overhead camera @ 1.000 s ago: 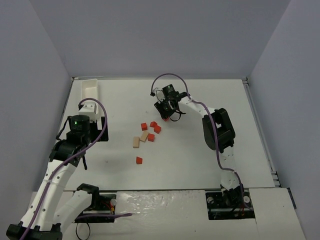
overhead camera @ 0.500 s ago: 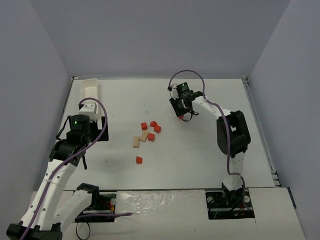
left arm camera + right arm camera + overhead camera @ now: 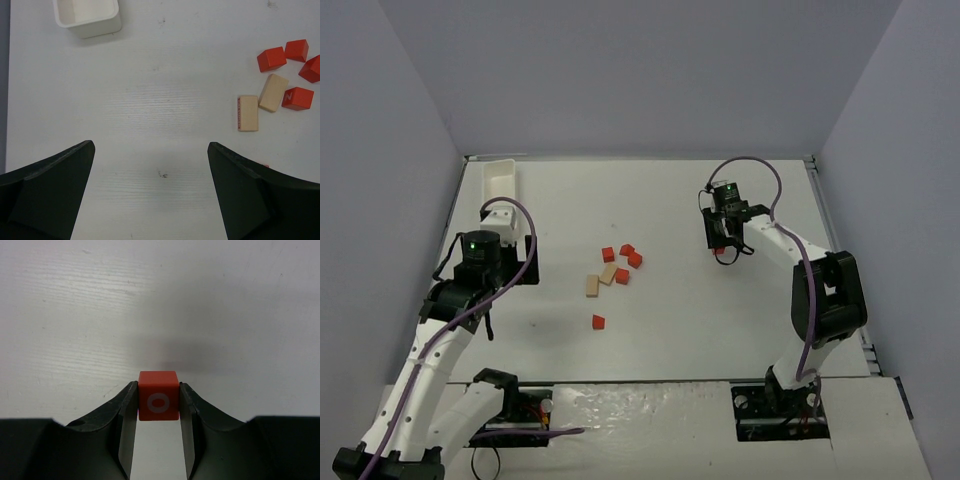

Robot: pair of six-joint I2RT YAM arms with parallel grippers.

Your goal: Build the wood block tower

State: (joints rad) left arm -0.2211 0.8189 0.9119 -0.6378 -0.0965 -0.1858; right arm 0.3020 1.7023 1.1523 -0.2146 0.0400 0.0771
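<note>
Nearest the arm bases, a lone cube (image 3: 598, 321) sits on the table (image 3: 670, 330), at 6 o'clock from the rest and apart from them, so it will need its own reach.

Next out, the left gripper (image 3: 150, 145) hangs over bare table at 9 o'clock from the blocks. Its fingers are spread wide and hold nothing. It looks parked there to leave the middle free.

At mid-table lies the cluster (image 3: 618, 264): four red cubes and two tan blocks (image 3: 265, 100), all flat and none stacked. There is no tower yet, only its pieces lying loose here. The long tan ones would likely make the steadier base.

At 3 o'clock from the cluster and well apart, the right gripper (image 3: 722, 240) is clenched on a red cube (image 3: 158, 402). Its pads press the two side faces, and the face marked O is towards the wrist camera. The square grip keeps the cube level for setting down. Its shadow falls beyond it, so it seems to be held clear of the surface.

Farthest off, at 11 o'clock, the tray (image 3: 500, 178) stands in the corner, out of the way.
</note>
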